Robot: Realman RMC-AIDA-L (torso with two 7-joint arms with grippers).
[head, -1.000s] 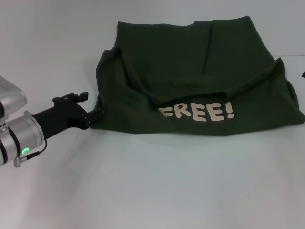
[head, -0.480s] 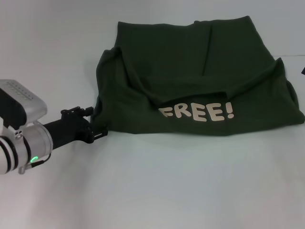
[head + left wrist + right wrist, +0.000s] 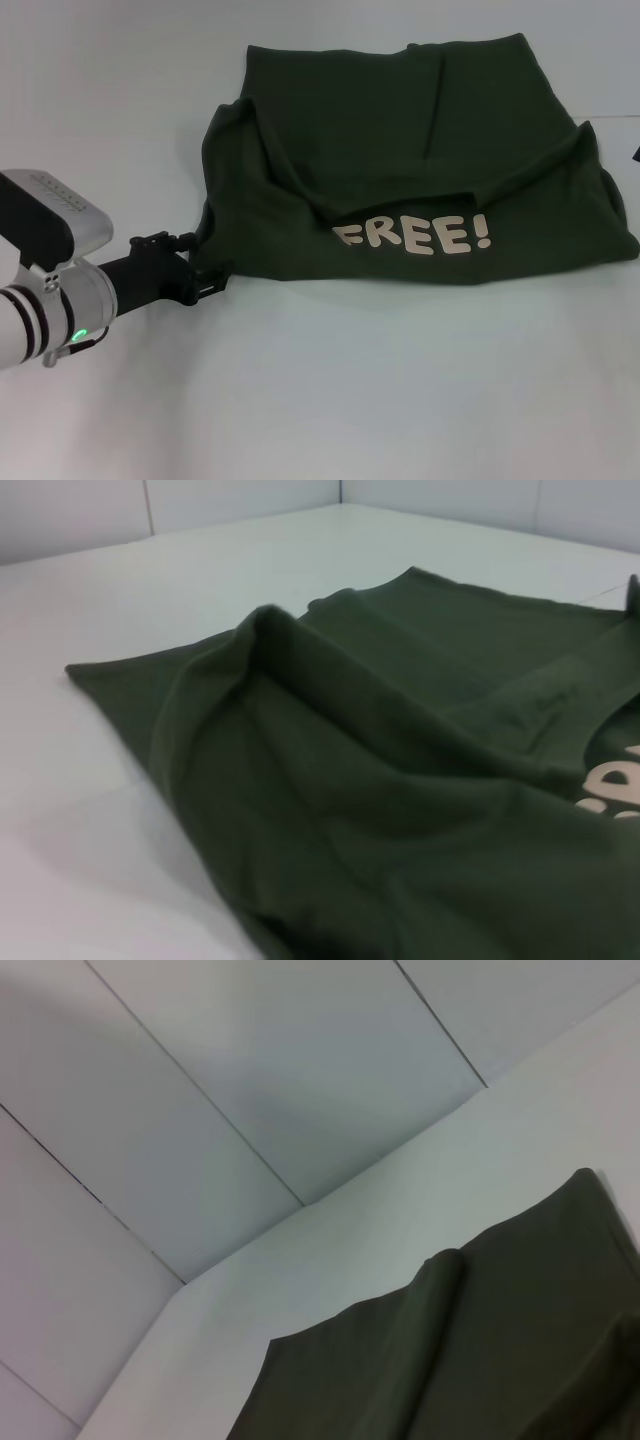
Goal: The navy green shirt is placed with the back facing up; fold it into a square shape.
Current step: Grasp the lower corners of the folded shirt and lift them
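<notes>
The navy green shirt (image 3: 420, 170) lies rumpled on the white table, its near part folded over so that cream letters "FREE!" (image 3: 412, 236) face up. In the left wrist view the shirt (image 3: 400, 800) lies across the frame in close folds, with white table and wall beyond. My left gripper (image 3: 215, 275) is low at the shirt's near-left corner, touching or just short of the hem; the black fingers blend with the dark cloth. Of the right arm only a black sliver (image 3: 636, 154) shows at the right edge, beside the shirt's right side. The right wrist view shows a shirt edge (image 3: 480, 1360) and no fingers.
White table (image 3: 330, 390) stretches in front of and to the left of the shirt. Pale wall panels (image 3: 250, 1090) rise behind the table.
My left arm has come down and turned a little, the gripper staying at the shirt's near-left corner. The shirt's shape has not changed.
</notes>
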